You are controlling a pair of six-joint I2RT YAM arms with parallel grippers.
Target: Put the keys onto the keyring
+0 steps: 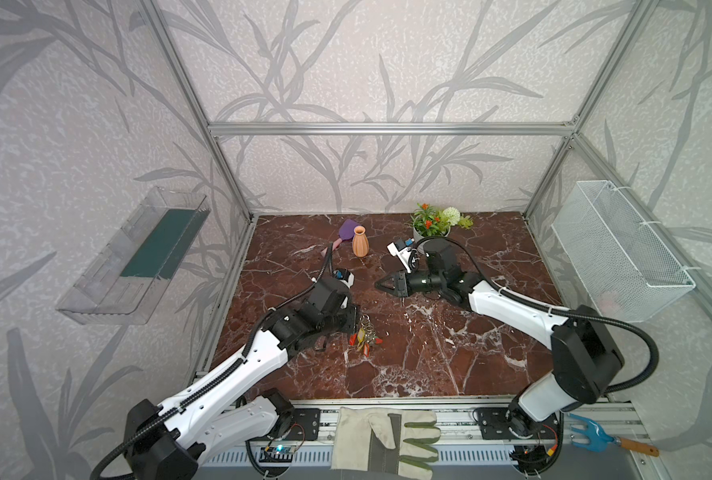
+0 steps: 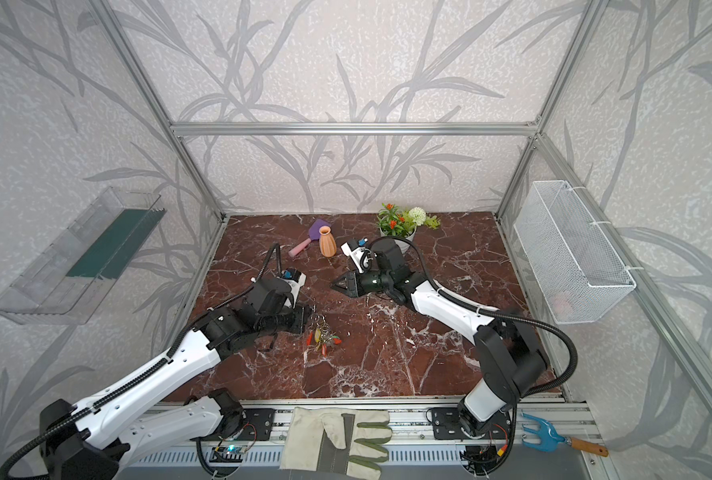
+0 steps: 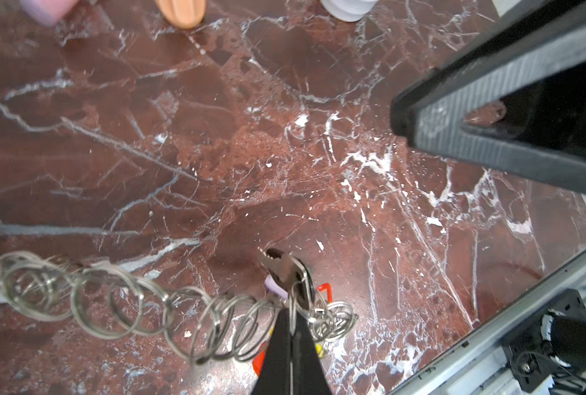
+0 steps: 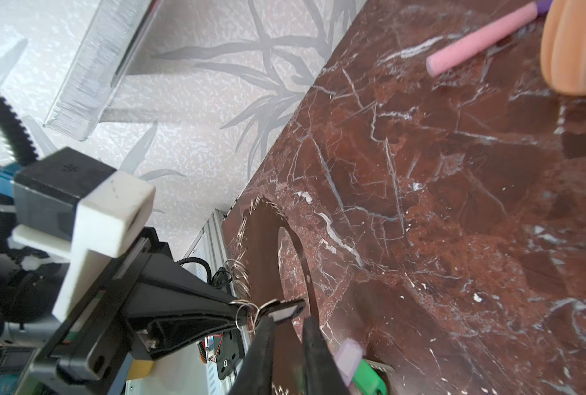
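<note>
Overhead, in both top views, the table (image 1: 449,357) is a glossy red-brown slab veined with white. The left arm lies low and stretched toward the table's middle. At its end the left pincer (image 1: 357,319) meets the keyring (image 1: 365,323). Only a tangle of thin silver loops shows there; the flat plate cannot be made out. The keys (image 1: 363,340) are small red, yellow and orange plastic tags bunched right beside it, too small to count. Whether they touch the table I cannot tell. The right arm bends in from the near right. The right pincer (image 1: 380,284), a black wedge, points toward the left one, near it but apart.

From the left wrist, two black fingers (image 3: 277,359) press flat together on a thin metal edge of the keyring, so that pincer is clamped tight on it. A row of wiry split rings (image 3: 113,307) runs off from the grip, blurred at its far end. A lilac tag (image 3: 273,285) peeps out behind the grip, mostly hidden.

From the right wrist, the keyring's plate (image 4: 260,253) is seen at a slant. It is mirror-smooth, gives back the marble pattern, and is pierced by a large oval hole. The right pincer's fingers (image 4: 315,345) stand a narrow gap apart and grip nothing. Their bases are cut off by the picture's edge.
</note>
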